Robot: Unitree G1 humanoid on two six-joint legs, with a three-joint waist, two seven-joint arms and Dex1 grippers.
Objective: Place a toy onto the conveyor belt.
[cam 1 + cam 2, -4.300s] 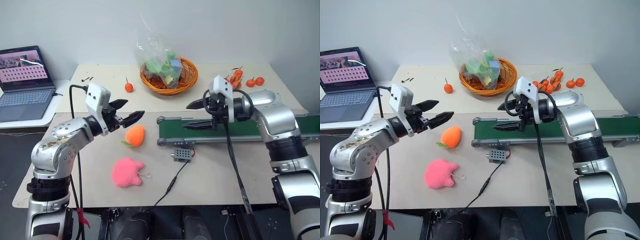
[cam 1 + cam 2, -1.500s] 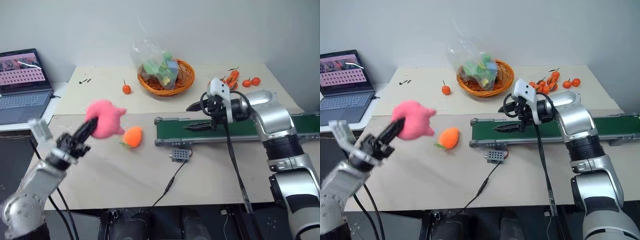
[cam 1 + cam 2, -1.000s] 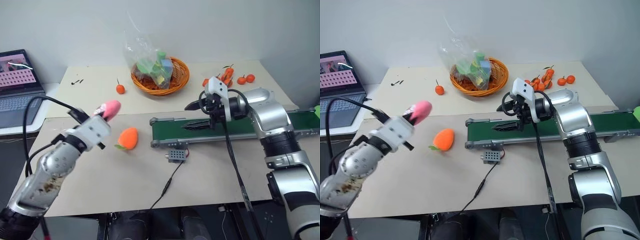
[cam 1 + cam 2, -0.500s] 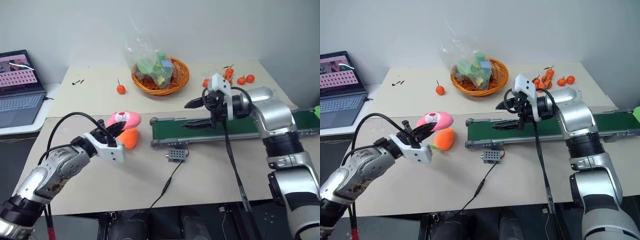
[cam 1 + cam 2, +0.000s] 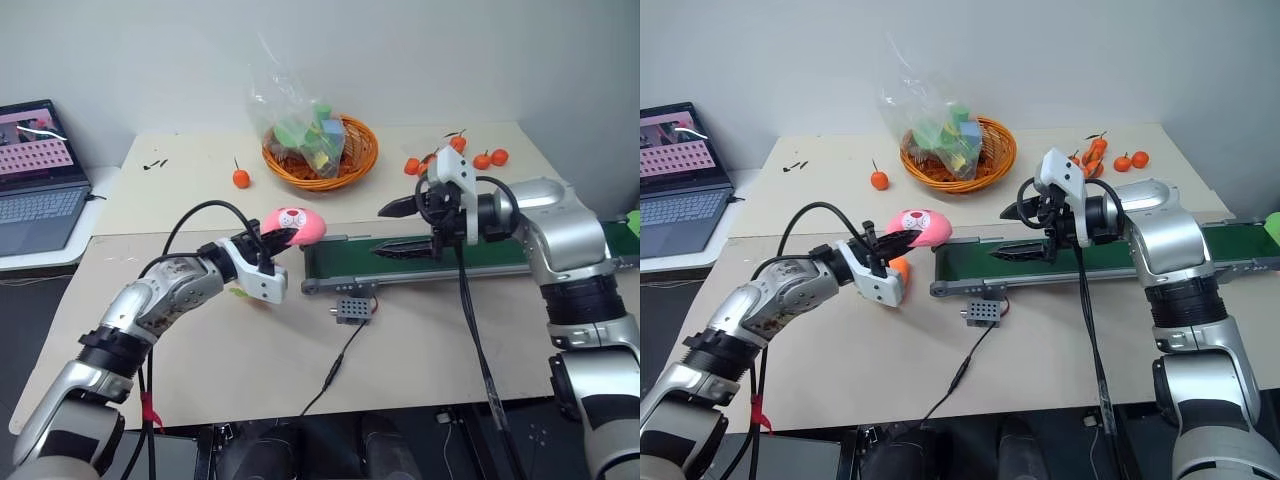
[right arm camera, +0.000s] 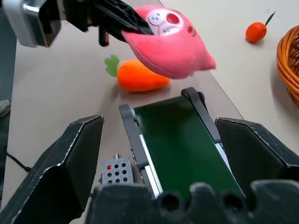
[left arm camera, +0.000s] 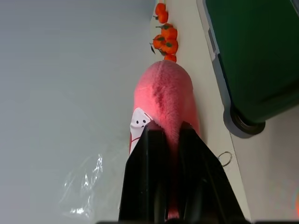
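Tabletop, wide and beige (image 5: 200,360), carried everything. Across its right half ran the long dark green conveyor belt in its grey metal frame (image 5: 480,262), left roller end facing the middle, presumably so a toy could be fed on from that side. Over the belt hung the right gripper (image 5: 400,229), black fingers spread wide and empty, apparently parked clear. The left gripper (image 5: 902,238) reached level towards the belt's left end, clamped tight on the bright pink soft plush toy with its little face patch (image 5: 295,223). That toy was in the air, just left of the roller, not yet over green. Beneath the gripper lay an orange plush carrot with a green leaf (image 6: 138,78), untouched on the table.
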